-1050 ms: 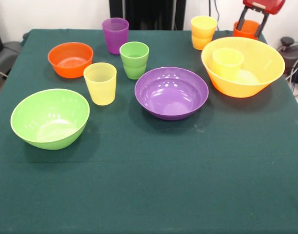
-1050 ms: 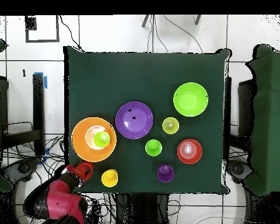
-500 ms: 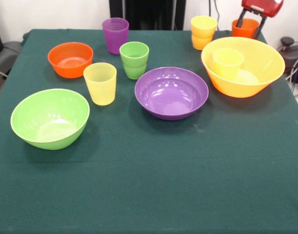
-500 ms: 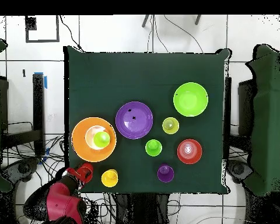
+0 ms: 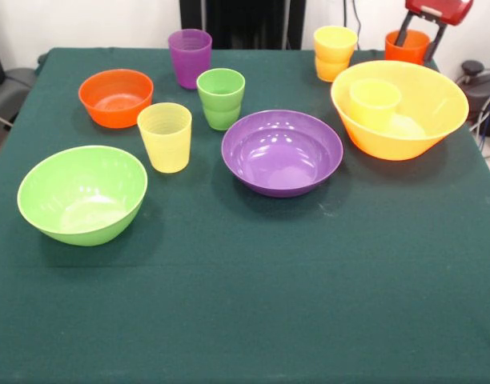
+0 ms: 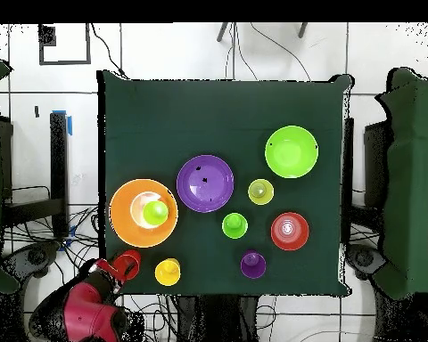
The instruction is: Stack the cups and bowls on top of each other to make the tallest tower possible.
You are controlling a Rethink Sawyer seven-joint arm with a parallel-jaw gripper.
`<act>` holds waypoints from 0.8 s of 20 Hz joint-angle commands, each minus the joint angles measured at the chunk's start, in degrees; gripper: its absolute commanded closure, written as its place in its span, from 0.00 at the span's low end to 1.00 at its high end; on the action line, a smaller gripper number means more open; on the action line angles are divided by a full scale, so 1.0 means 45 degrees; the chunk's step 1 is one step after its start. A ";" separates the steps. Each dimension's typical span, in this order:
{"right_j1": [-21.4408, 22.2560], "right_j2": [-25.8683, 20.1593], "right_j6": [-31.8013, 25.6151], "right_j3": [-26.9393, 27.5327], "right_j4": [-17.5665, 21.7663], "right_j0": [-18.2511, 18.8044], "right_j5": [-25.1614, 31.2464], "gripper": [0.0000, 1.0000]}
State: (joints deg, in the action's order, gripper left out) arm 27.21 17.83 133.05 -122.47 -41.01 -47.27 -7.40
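Note:
The orange cup [image 5: 405,48] is at the far right corner, behind the large yellow-orange bowl [image 5: 437,120]. My gripper [image 5: 419,42] is open at the orange cup [image 6: 128,263], with one finger inside its rim and one outside. Inside the large bowl [image 6: 119,218] stands a yellow cup [image 5: 375,102]. A purple bowl [image 5: 282,152] sits mid-table, a lime bowl [image 5: 82,194] at the near left and a small orange bowl [image 5: 115,96] at the far left. The purple cup [image 5: 189,56], green cup [image 5: 221,96], pale yellow cup [image 5: 165,136] and yellow-orange cup [image 5: 335,52] stand apart.
A dark green cloth [image 5: 253,304] covers the table. The orange cup is close to the table's edge [image 6: 137,289] on the robot's side. Cables lie on the floor around the table.
The gripper and the orange cup have shifted slightly toward the robot's edge of the table. Nothing else has moved.

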 commanded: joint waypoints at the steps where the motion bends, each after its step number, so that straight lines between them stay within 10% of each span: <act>1: -0.0814 -0.1251 0.2726 0.0867 -0.0670 0.0109 0.0079 0.00; 6: -0.0843 -0.1165 0.2641 0.0921 -0.0592 0.0209 0.0077 0.00; 7: -0.0857 -0.1177 0.2678 0.0915 -0.0582 0.0224 0.0019 1.00; 16: -0.0924 -0.0952 0.2403 0.1036 -0.0460 0.0391 0.0119 1.00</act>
State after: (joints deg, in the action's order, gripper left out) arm 24.90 17.83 133.05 -121.83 -41.14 -47.18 -7.41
